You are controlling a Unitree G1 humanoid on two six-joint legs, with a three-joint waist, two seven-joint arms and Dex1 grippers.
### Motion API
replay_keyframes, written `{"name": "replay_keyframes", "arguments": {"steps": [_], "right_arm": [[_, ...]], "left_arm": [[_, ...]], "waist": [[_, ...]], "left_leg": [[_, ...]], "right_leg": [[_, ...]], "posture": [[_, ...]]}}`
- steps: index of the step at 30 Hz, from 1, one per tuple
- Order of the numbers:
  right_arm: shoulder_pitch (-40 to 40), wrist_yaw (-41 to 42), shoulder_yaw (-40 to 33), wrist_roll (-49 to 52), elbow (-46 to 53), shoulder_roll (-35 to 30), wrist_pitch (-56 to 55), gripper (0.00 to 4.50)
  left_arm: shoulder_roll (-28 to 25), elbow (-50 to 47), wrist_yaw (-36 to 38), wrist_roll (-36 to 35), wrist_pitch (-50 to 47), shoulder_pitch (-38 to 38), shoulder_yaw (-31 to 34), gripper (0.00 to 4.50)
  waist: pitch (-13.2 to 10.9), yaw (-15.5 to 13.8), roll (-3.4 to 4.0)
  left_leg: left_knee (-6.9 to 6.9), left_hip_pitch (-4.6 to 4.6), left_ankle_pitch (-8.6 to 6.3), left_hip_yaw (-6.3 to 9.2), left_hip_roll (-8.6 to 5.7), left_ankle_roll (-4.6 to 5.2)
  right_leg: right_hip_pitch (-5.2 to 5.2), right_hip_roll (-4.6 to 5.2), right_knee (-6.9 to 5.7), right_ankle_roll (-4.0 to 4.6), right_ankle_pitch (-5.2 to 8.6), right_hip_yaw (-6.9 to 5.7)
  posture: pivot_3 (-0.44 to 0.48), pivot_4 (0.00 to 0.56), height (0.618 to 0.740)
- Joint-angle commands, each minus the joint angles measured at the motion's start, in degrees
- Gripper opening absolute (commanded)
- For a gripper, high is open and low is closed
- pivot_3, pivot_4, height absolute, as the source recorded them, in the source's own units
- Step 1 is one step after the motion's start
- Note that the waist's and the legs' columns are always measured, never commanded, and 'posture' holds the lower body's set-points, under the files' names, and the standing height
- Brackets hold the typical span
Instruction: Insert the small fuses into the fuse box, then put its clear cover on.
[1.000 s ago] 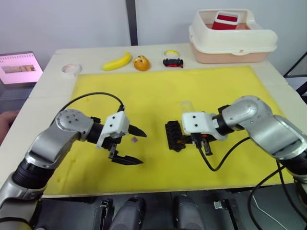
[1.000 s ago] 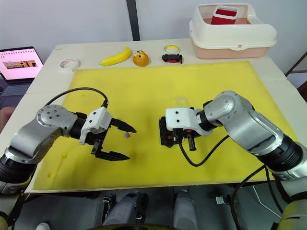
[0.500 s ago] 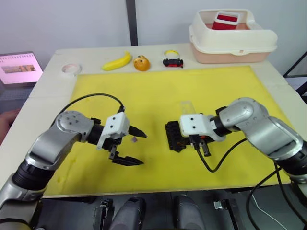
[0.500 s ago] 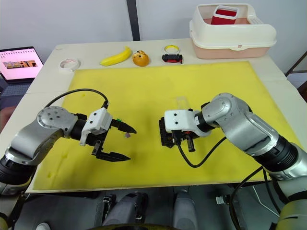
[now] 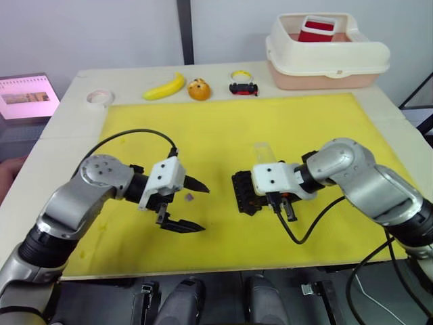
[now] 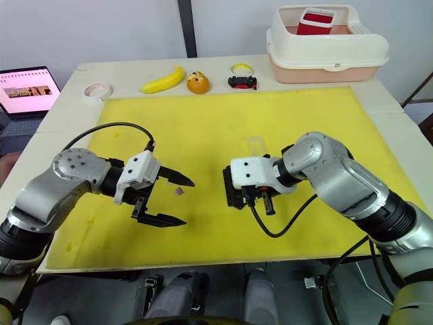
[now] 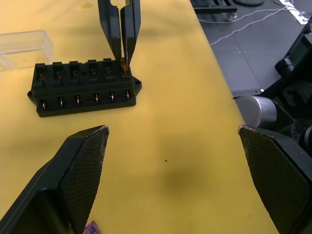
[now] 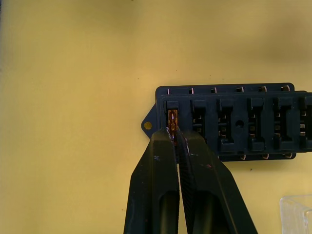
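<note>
The left gripper (image 5: 193,205), fingers spread and empty, sits well left of the fuse box (image 8: 234,122), with a purple fuse (image 5: 190,198) on the mat beneath it. The right gripper (image 8: 174,138) pinches an orange fuse (image 8: 171,118) over the box's end slot; the box's long axis runs crosswise to those fingers. The clear cover (image 7: 22,45) lies just beyond the box.

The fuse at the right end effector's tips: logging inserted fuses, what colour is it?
Orange fuse, seen best in the right wrist view.

A banana (image 5: 164,87), toy car (image 5: 244,88) and cream tub (image 5: 327,55) (red container inside) sit beyond the yellow mat (image 5: 223,128).
</note>
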State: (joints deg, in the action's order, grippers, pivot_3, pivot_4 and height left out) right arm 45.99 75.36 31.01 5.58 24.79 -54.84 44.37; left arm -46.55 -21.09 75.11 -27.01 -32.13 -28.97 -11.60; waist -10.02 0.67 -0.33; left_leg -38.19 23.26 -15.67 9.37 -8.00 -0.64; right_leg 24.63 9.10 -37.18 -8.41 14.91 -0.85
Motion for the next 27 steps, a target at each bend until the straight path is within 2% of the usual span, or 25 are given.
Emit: {"name": "replay_keyframes", "arguments": {"steps": [1, 11, 14, 17, 27], "right_arm": [[0.2, 0.7, 1.0, -1.2, -0.1, 0.8, -0.6, 0.00], [1.3, 1.6, -0.4, -0.9, 0.6, 1.8, -0.5, 0.00], [1.8, 1.2, -1.0, -0.6, 0.7, 2.6, 0.8, 1.04], [2.4, 1.4, -2.0, 0.7, 1.3, 3.2, 3.3, 2.37], [2.0, -1.0, -10.3, 9.9, 5.7, 4.1, 13.2, 2.37]], "left_arm": [[0.1, -1.9, -0.2, -1.2, -0.1, -0.4, 0.6, 4.47], [0.0, -2.0, -0.2, -1.2, -0.2, -0.3, 0.5, 4.47], [0.1, -1.9, -0.2, -1.1, -0.1, -0.3, 0.4, 4.50], [0.1, -1.8, -0.2, -1.1, -0.1, -0.3, 0.4, 4.50], [0.0, -1.7, -0.3, -0.9, 0.1, -0.2, 0.5, 4.50]], "waist": [[0.0, 0.0, 0.00], [0.0, 0.1, 0.00], [0.0, 0.1, 0.00], [0.0, 0.0, 0.00], [0.0, -0.1, 0.00]], "left_leg": [[0.00, -0.01, 0.00, 0.00, 0.00, 0.00], [0.00, -0.02, 0.00, 0.00, 0.01, 0.00], [0.00, -0.01, 0.00, 0.00, 0.01, 0.00], [0.00, -0.01, 0.00, 0.00, 0.01, 0.00], [-0.01, 0.00, 0.00, 0.01, 0.01, 0.00]], "right_leg": [[0.00, 0.00, 0.00, 0.00, 0.00, 0.00], [0.00, -0.01, 0.00, 0.00, 0.00, 0.00], [0.00, -0.02, -0.01, 0.00, 0.00, 0.00], [0.00, -0.01, 0.00, 0.00, 0.00, 0.01], [0.00, -0.01, 0.00, 0.01, -0.01, 0.01]], "posture": [[0.000, 0.150, 0.740], [0.000, 0.150, 0.740], [0.000, 0.150, 0.740], [0.000, 0.150, 0.740], [0.000, 0.150, 0.740]]}}
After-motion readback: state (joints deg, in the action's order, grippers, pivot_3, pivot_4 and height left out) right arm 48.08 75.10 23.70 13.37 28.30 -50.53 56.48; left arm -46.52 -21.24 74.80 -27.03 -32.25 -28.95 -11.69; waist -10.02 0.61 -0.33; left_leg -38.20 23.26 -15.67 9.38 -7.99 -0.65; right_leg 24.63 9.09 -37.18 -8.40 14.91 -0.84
